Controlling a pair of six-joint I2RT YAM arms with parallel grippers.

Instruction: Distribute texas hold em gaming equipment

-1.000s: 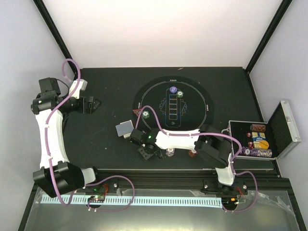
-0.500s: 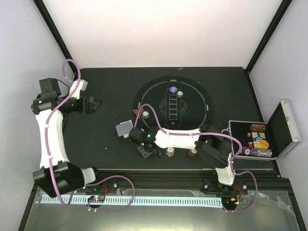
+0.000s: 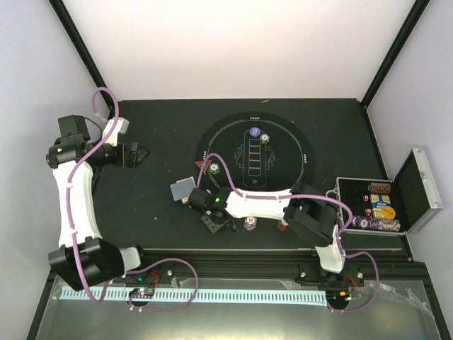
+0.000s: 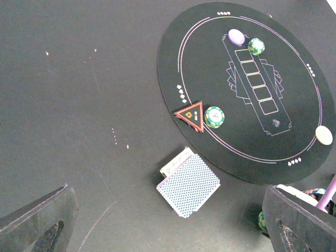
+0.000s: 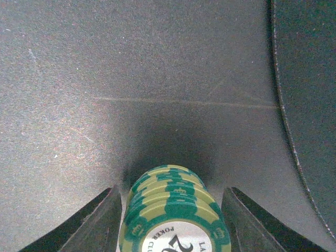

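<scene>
Clearly the deal is only partly laid out. On the round mat [image 4: 173, 52] we see a pale purple-white button [image 4: 236, 37] at the far end with 1 green chip [image 4: 256, 46] just beside it. At the left rim a red triangle marker [image 4: 191, 114] touches a second green chip [image 4: 214, 116], and a white button [image 4: 324, 135] sits at the near rim. A red-brown chip stack [image 3: 282, 227] stands just off the near edge. The mat's row of 5 card boxes holds nothing, and the deck of cards [image 4: 188, 185] lies face down on the bare table [image 4: 79, 105], just left of the mat, so we judge that the cards are not yet dealt. More chips wait in the open case [image 3: 422, 185] at the far right. The right hand [image 5: 172, 190] is at the near-left of the mat, its fingers [image 5: 100, 223] close on either side of a stack of green chips [image 5: 173, 207] over the bare table. We cannot tell whether the pads actually press it. The left hand [image 3: 138, 154] hangs well to the left, spread wide and grasping nothing. As for writing, the top chip of the stack reads "POKER" and "CLU", cut off, with a large "2" and "LA". The card backs show only a blue lattice, and we can read no words on the mat.
</scene>
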